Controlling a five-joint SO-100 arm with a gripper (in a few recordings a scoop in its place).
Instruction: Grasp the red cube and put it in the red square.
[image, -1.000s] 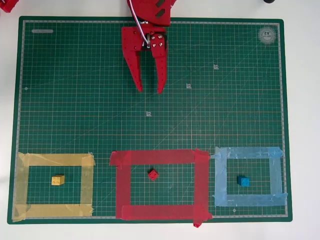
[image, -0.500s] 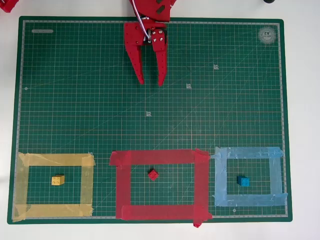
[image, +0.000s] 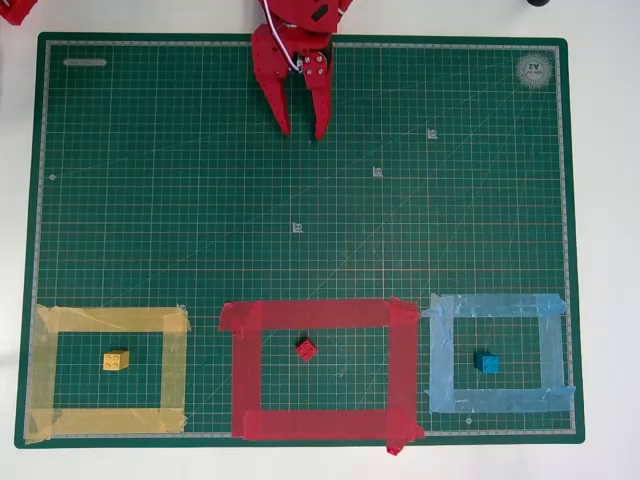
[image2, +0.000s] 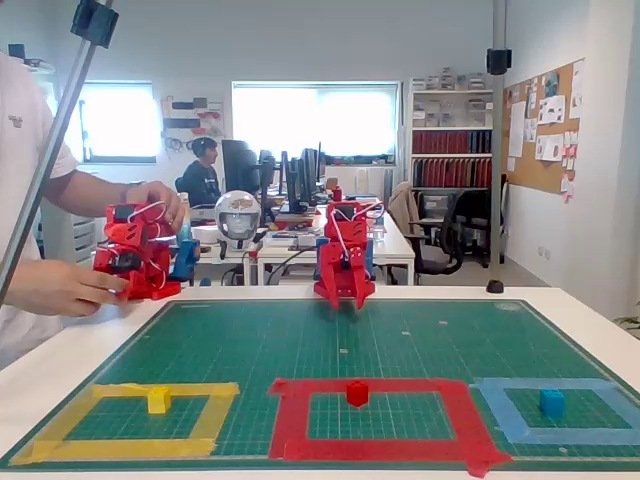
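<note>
The red cube (image: 306, 349) (image2: 357, 393) rests on the green mat inside the red square (image: 242, 368) (image2: 291, 415), near the middle of the outline. My red gripper (image: 303, 130) (image2: 345, 302) hangs at the far top edge of the mat, well away from the cube. Its two fingers point toward the squares with a narrow gap between them and nothing in it.
A yellow block (image: 116, 360) sits inside the yellow tape outline (image: 175, 370) at left. At right, a blue block (image: 487, 363) lies within the light blue tape outline (image: 440, 360). The green cutting mat (image: 150, 200) covers the white table. A person sits at the table's left in the fixed view.
My gripper has pulled back toward the top edge of the mat and its fingers have stayed as far apart as before. The cube and the other blocks have not moved.
</note>
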